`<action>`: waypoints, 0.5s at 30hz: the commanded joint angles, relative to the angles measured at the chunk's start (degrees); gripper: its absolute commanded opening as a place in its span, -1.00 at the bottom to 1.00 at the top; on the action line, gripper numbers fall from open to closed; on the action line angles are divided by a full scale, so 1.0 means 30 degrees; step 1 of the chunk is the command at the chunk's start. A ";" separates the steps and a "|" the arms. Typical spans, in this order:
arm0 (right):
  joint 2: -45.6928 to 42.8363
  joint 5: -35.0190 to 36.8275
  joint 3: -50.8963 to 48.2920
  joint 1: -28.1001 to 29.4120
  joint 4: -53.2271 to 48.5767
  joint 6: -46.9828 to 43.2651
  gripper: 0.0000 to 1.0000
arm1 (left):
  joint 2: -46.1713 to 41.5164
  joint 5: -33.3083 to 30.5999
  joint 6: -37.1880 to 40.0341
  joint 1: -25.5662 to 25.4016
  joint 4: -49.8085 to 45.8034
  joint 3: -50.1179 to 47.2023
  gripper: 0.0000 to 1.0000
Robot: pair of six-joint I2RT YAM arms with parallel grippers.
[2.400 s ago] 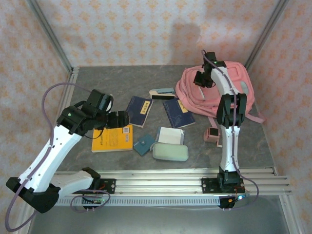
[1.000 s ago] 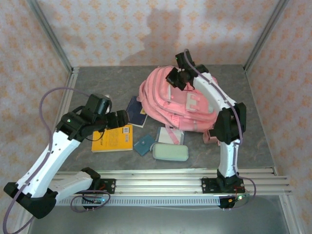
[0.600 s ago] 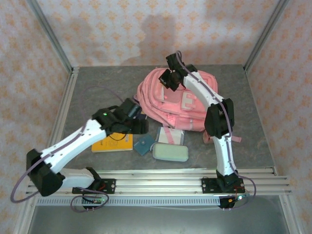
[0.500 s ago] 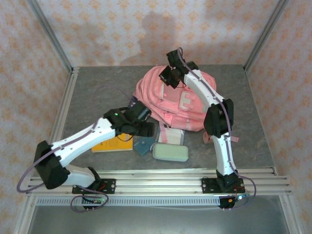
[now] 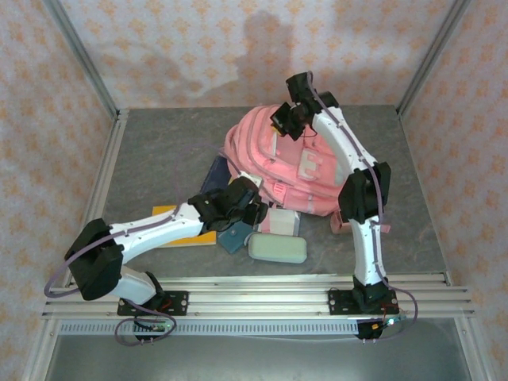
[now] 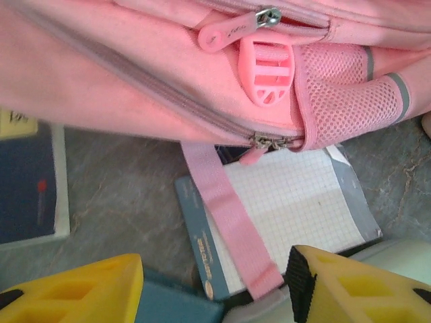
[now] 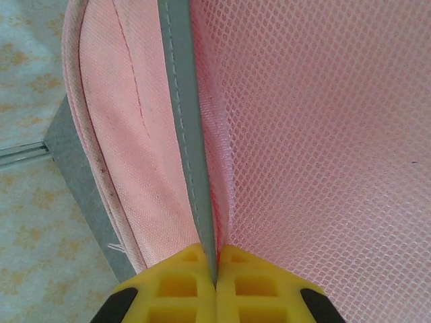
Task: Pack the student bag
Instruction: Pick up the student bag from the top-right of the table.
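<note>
sagging soft pink student bag (image 5: 255, 159), mesh pocket (image 6: 343, 87), loose strap (image 6: 229, 215)

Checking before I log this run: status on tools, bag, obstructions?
Right tool shut on the student bag, at its mesh edge. Left tool open, low by the bag's lower zipper. Loose strap draped over the grid notebook.

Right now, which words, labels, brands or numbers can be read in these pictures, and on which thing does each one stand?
No text can be read with certainty.
Zip pull of the student bag: raised lettering, too small to read.
Grid notebook: pale print along its blue spine edge, blurred.
Navy book: a small red mark, unreadable.
</note>
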 commanded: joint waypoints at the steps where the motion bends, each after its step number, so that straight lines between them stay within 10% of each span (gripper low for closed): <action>1: -0.2176 -0.0904 0.0176 -0.0178 -0.0309 0.0330 -1.00 | -0.0501 -0.0261 0.2736 -0.0261 0.5195 -0.1610 0.17; 15: -0.3179 -0.2349 0.0035 -0.0317 0.0244 0.1540 -1.00 | 0.2034 0.0029 0.6639 -0.1781 1.0725 -0.3640 0.04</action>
